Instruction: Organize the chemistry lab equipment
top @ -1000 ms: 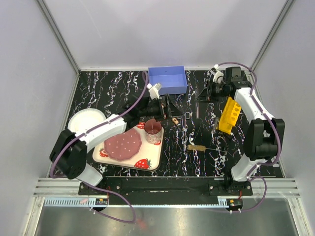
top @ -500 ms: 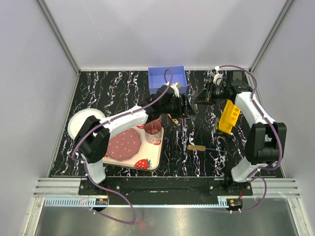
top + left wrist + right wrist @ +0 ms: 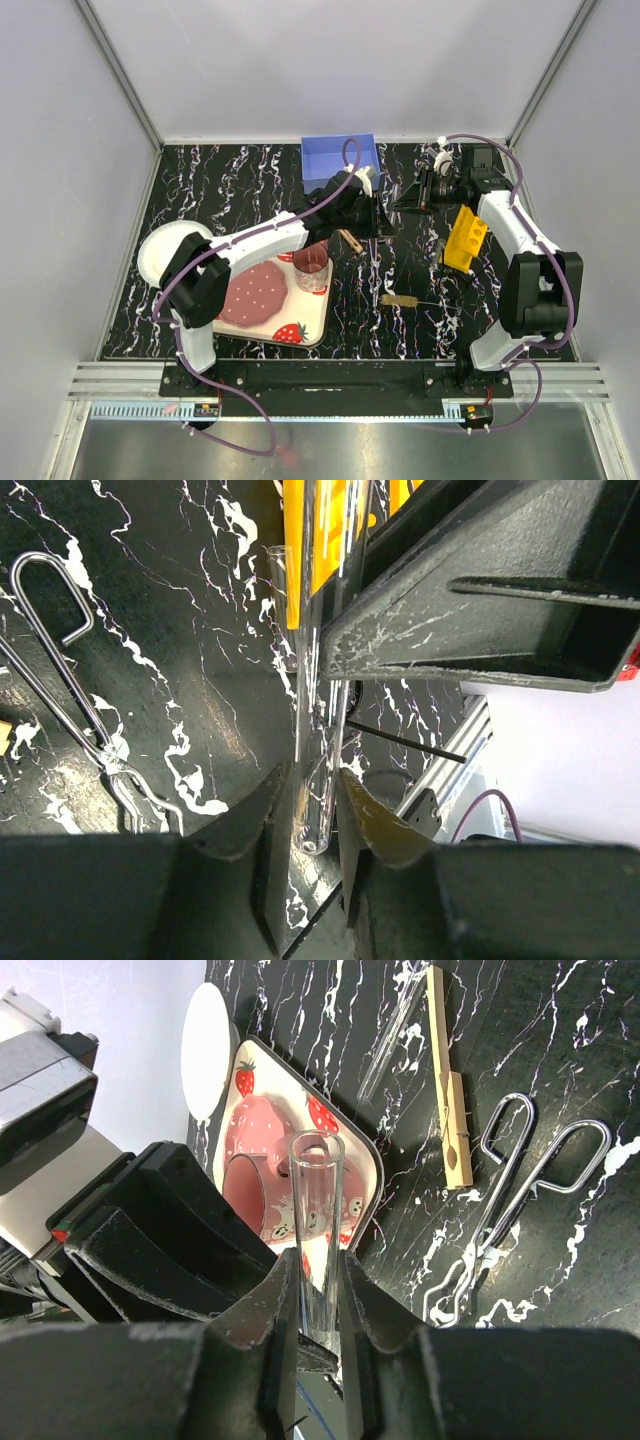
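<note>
A clear glass test tube [image 3: 317,1190] hangs above the table's middle back, gripped at both ends. My right gripper [image 3: 320,1265] is shut on one end. My left gripper [image 3: 312,780] has its jaws pressed against the tube's [image 3: 312,680] rounded end. In the top view the left gripper [image 3: 378,222] and right gripper [image 3: 405,200] face each other nose to nose. The yellow holed rack [image 3: 465,236] lies to the right. On the table lie the metal forceps [image 3: 520,1190], the wooden clamp [image 3: 447,1090], another tube [image 3: 395,1030] and the bristle brush [image 3: 400,300].
A blue bin [image 3: 340,160] stands at the back, just behind the left gripper. The strawberry-print tray [image 3: 300,335] with a pink plate [image 3: 255,292] and cup [image 3: 312,262] sits left of centre. A white bowl [image 3: 165,250] lies at the far left.
My left arm swung right from over the tray to meet the right gripper, and its jaws closed from wide open onto the tube. The right gripper kept its hold and barely moved.
</note>
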`<state>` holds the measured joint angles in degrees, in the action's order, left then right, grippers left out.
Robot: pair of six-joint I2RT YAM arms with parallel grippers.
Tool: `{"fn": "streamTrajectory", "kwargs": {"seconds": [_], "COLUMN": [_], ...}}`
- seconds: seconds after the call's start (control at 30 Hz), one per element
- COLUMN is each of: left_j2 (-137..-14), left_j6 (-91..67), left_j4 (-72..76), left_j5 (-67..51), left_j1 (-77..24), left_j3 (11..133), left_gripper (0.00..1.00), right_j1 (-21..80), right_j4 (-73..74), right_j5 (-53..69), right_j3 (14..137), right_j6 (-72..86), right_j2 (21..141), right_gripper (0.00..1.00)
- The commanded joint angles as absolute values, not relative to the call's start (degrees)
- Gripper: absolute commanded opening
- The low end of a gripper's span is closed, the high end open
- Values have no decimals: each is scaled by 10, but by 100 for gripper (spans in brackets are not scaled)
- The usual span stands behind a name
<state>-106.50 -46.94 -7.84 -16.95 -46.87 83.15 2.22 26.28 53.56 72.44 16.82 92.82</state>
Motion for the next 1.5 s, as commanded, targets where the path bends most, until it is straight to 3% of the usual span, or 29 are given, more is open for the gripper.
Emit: {"fn": "streamTrajectory", "kwargs": {"seconds": [0.0,0.3,0.43,0.53,0.57,0.67,0.93,1.27,1.33,1.37,1.47], "left_j2": [-1063,-1026,-989,-956,-941,-909,-862,-852,-850,-851,-849], "left_j6": [-444,-360,-285,-236,-225,-196,-184,-178,-178,-178,-177], "left_j4": [-81,-81,-72,-76,-76,-70,-24,-15,-15,-15,-14], "left_j5": [-157,-144,-136,-134,-134,-142,-192,-213,-213,-212,-211], "left_j1": [-468,-468,-468,-468,-468,-468,-469,-481,-483,-483,-483], "left_j3": [848,814,763,731,722,685,617,611,607,606,601], "left_gripper": [22,11,10,9,9,9,9,9,9,9,9], "right_j1": [21,21,21,21,21,21,34,98,101,102,108], "right_j4": [247,251,295,361,378,429,538,621,621,621,628], "right_j5": [563,567,575,594,596,615,682,654,663,668,674], "right_j3": [723,708,709,726,732,751,825,916,920,921,922], "right_j6": [179,129,61,-37,-60,-115,-141,-140,-134,-128,-127], "right_j2": [897,878,867,858,856,860,940,1020,1030,1033,1037], "right_gripper": [23,25,37,65,80,98,100,100,97,89,79]}}
